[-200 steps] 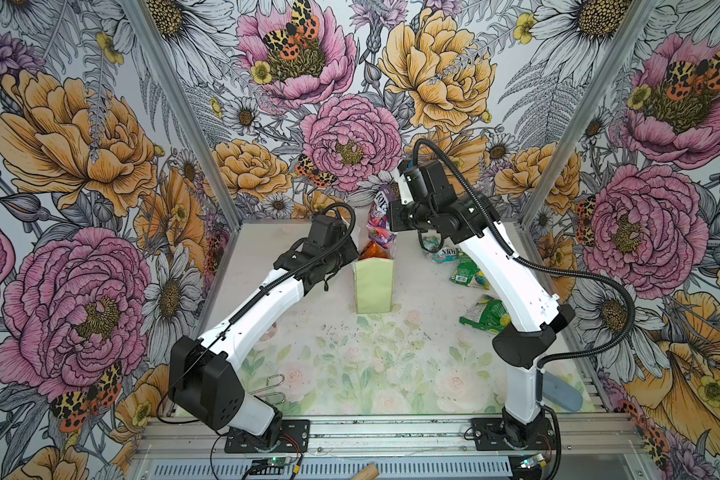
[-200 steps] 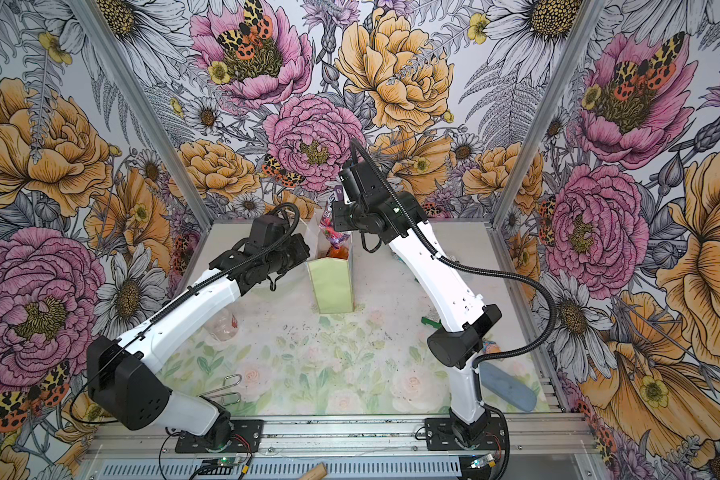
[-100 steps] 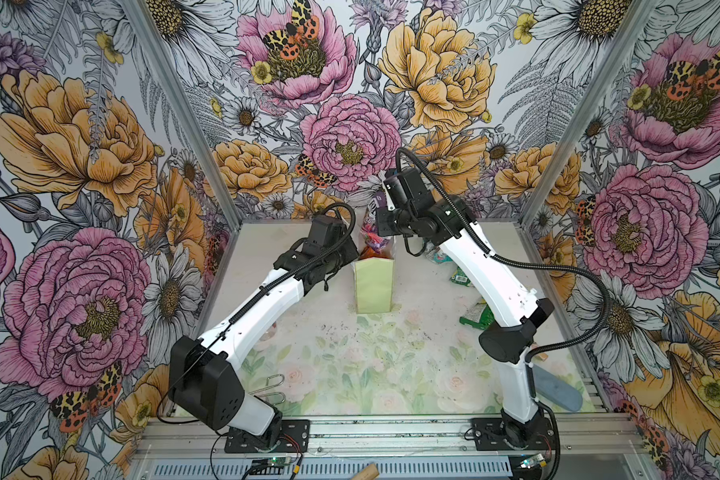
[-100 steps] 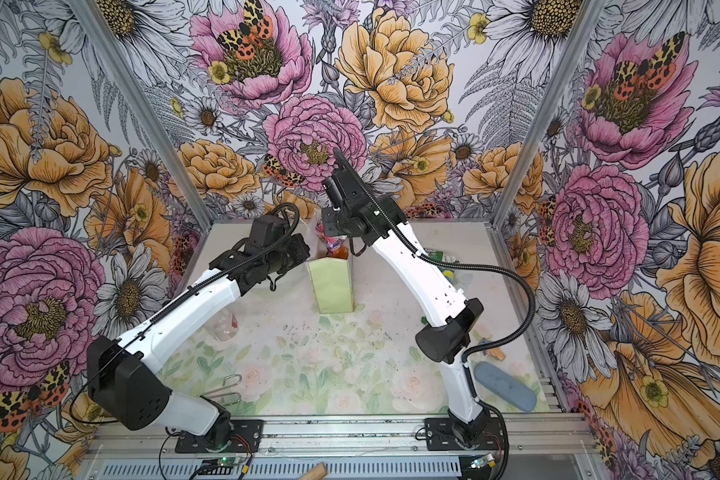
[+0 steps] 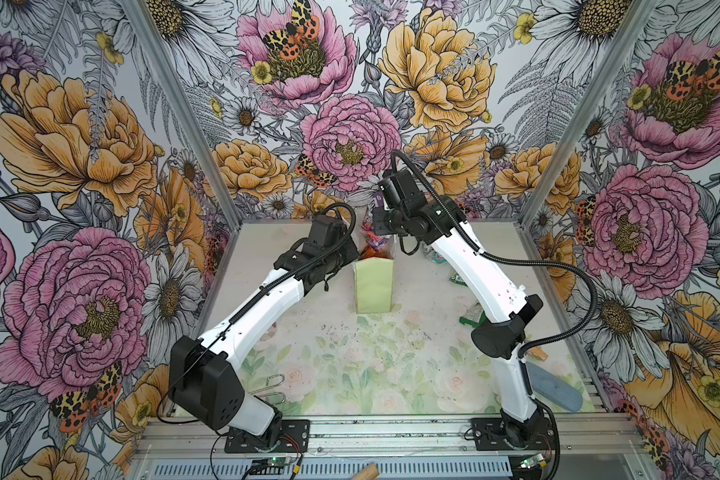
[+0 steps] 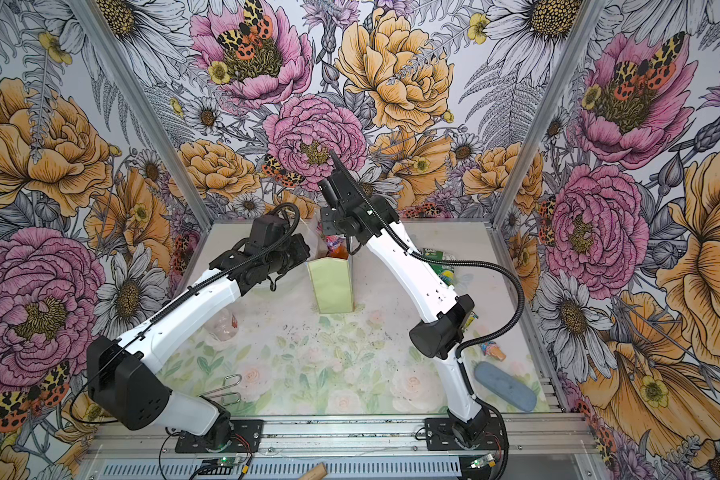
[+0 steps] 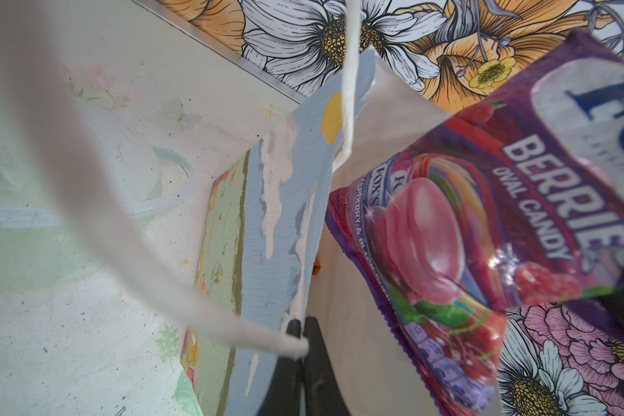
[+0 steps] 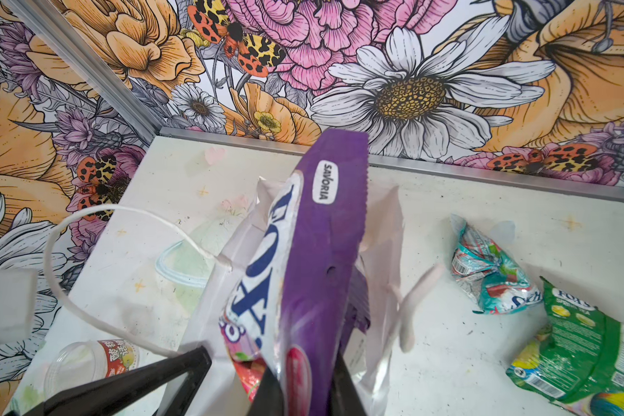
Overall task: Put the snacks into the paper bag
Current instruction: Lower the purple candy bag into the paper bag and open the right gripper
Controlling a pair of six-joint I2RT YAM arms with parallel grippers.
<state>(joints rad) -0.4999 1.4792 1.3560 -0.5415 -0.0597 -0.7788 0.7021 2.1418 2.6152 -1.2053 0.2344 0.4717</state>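
Bag: tall pale green paper bag [image 5: 374, 286] with thin white cord handles, upright at far centre of the floral-print table [image 5: 350, 353], mouth open.
Left claw: left gripper [image 7: 303, 324] closed, pinching the bag's left rim beside a handle end.
Right claw: right gripper [image 8: 303, 378] clamped on a purple foil FOX'S berries packet [image 8: 321, 252], held upright at the bag's mouth.
In bag: orange foil packet [image 6: 338, 251] shows in the mouth.
Loose snacks: crumpled teal foil packet [image 8: 494, 277] and green foil FOX'S packet [image 8: 584, 349] lie just beside each other, right of the bag.
Other: blue-grey oval object [image 6: 506, 386] near right; clear plastic cup [image 6: 223, 326] on its side, left.
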